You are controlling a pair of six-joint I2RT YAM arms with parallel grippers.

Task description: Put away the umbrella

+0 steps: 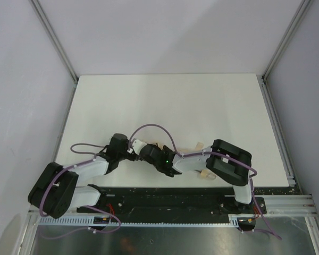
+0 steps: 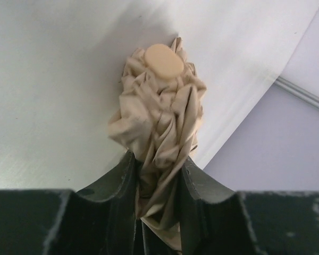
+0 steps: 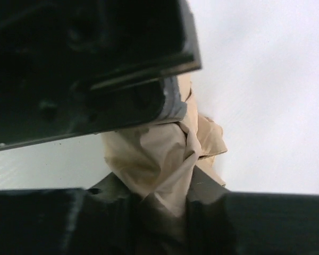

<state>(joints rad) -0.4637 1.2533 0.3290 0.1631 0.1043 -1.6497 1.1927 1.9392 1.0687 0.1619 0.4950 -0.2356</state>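
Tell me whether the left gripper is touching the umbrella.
Touching. The left wrist view shows the left gripper closed on the umbrella, its fabric squeezed between both fingers.

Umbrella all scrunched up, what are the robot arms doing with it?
Both arms are holding the folded beige umbrella near the front of the white table. The left gripper has its jaws shut on the bunched fabric, the tan end cap pointing away. The right gripper grips the fabric too, right beside the left one.
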